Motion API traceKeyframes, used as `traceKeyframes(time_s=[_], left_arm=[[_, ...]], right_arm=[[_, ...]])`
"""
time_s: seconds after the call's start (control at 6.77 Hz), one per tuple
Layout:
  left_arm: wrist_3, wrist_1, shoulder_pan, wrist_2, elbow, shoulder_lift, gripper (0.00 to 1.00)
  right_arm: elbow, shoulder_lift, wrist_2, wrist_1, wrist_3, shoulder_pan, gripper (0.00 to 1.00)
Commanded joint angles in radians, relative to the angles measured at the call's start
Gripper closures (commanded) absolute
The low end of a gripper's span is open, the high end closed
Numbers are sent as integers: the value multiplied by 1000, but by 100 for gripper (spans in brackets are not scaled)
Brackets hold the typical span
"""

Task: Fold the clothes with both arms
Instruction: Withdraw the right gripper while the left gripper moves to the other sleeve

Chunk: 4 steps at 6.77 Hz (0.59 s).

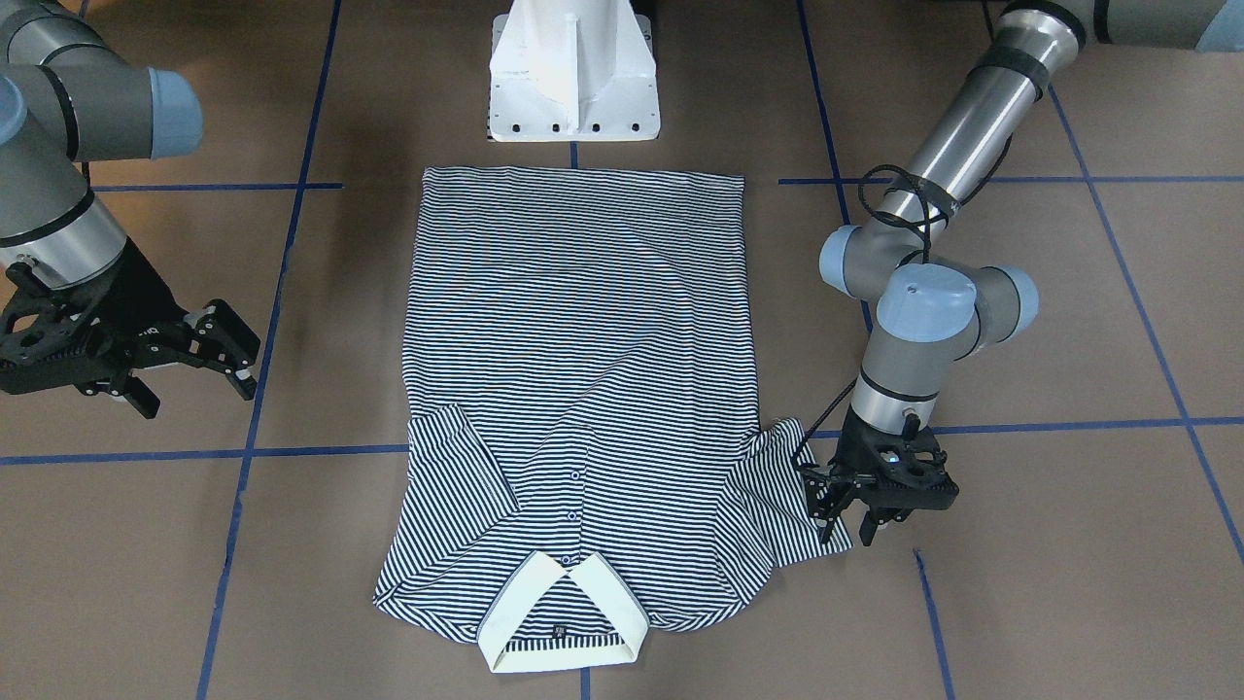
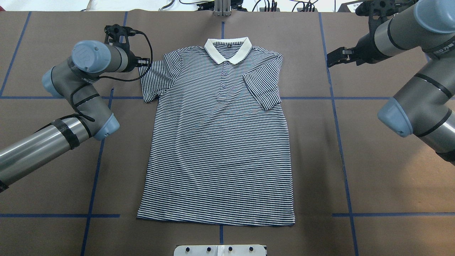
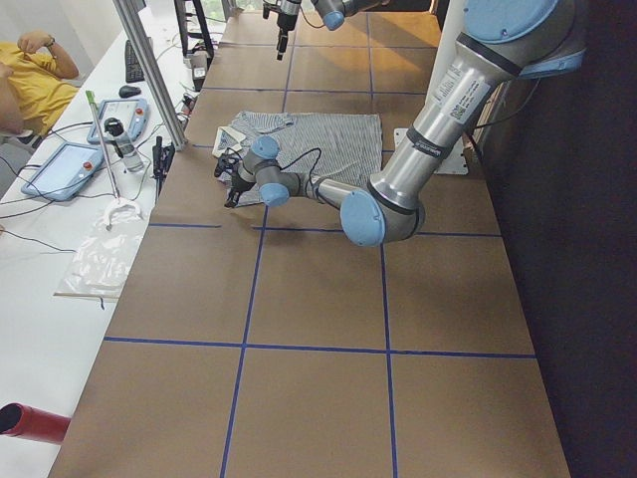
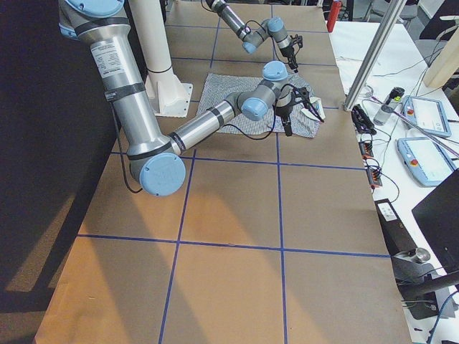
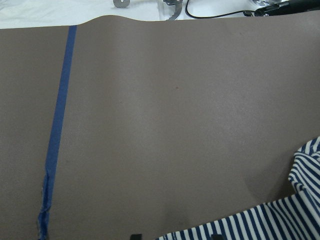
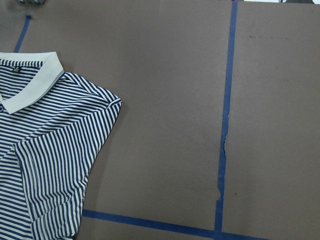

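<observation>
Left arm (image 2: 93, 57) crowds sleeve (image 2: 153, 79) — table (image 2: 359, 153) opposite open.

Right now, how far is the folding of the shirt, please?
Early. Done: the polo shirt lies flat, and its sleeve on the robot's right is already folded inward over the body. In hand: the left gripper is at the edge of the other sleeve, jaws apparently apart, not gripping yet. The right gripper is open, off the cloth. Left: that sleeve and the body folds.

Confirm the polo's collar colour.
Plain cream, no stripes. The collar shows best in the overhead view.
</observation>
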Motion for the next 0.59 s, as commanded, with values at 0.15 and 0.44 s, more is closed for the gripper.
traceKeyframes(time_s=[0.15, 0.44], left_arm=[[-37, -9, 8, 0, 8, -2, 48], [-57, -27, 14, 0, 15, 0, 52]], right_arm=[[0, -3, -2, 0, 0, 0, 0], [-2, -3, -2, 0, 0, 0, 0]])
